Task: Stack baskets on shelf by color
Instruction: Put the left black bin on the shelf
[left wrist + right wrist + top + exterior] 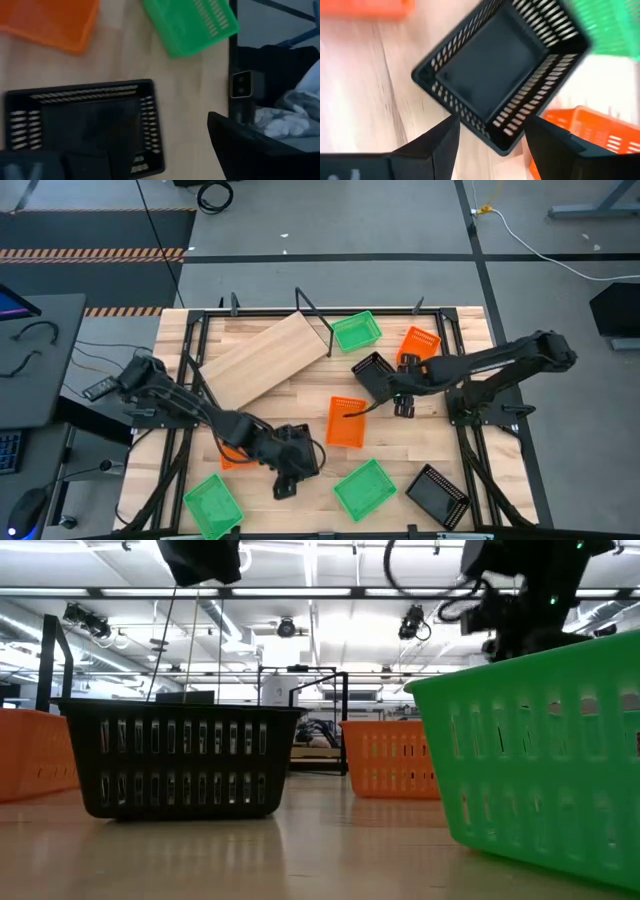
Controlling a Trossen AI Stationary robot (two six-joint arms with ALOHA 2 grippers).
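Note:
In the high view the shelf (265, 360), a light wood board with black rails, lies slanted at the table's far left. My left gripper (288, 465) (140, 145) hangs open well above a black basket (85, 120) (175, 760) that stands on its base at the table's near middle. My right gripper (392, 383) (492, 125) is open over a second black basket (372, 372) (495, 70). Its fingers stand on either side of that basket's near corner (500, 142), and I see no contact.
Green baskets sit by the shelf's right end (355, 332), at the near left corner (212, 502) and at near middle (365, 487). Orange baskets are at centre (347, 420), far right (420, 342) and under the left arm (232, 458). A third black basket (438, 495) stands near right.

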